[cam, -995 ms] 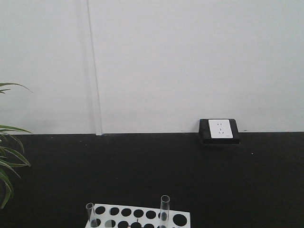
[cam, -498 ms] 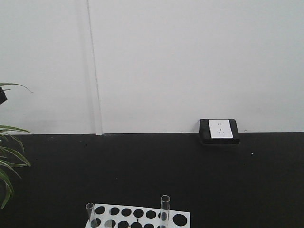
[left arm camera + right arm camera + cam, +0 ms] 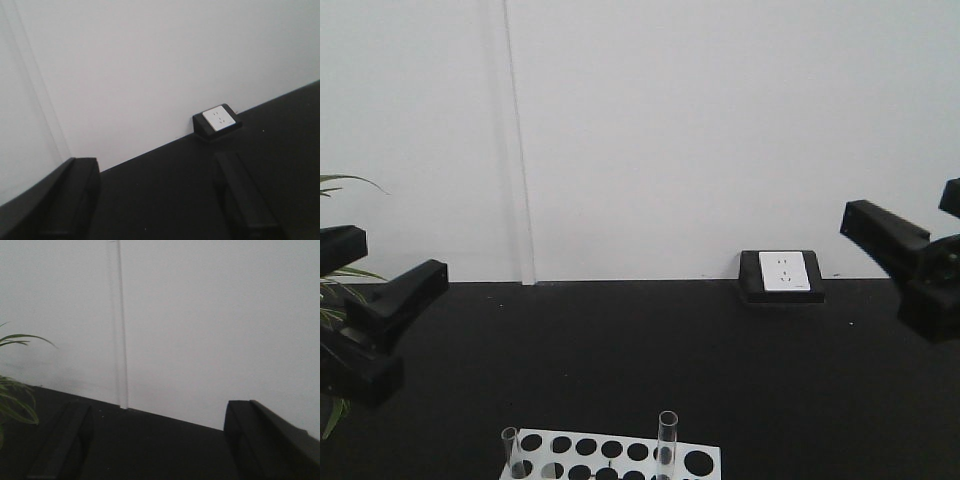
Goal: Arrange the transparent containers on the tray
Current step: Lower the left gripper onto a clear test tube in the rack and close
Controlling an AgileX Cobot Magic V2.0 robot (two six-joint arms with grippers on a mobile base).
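Left gripper (image 3: 152, 170) is hanging wide open above the black counter (image 3: 620, 350), its two dark fingers spread well apart with nothing between them. The right gripper (image 3: 160, 412) is doing the same on the opposite side, also carrying nothing. In the front view both are sitting high and out at the edges, well apart from the work.

Two test tubes (image 3: 666, 440) are standing upright in a white rack (image 3: 610, 452) with round holes at the bottom edge of the front view, one at the rack's left end and one right of its middle. The tray is not showing in any view, so I cannot tell where it is lying.

Judging from this, the task is sitting at its opening step, with neither arm reaching for a tube yet. The next move is probably calling for one arm to drop toward the rack and set its fingers either side of a tube just under the rim. It would then be closing gently and lifting straight up, so the tube is clearing its hole without dragging the rack.

No brand, label or writing is showing anywhere. The tubes are looking unmarked, and the white socket (image 3: 785, 272) in its black housing at the back of the counter is showing only pin slots.
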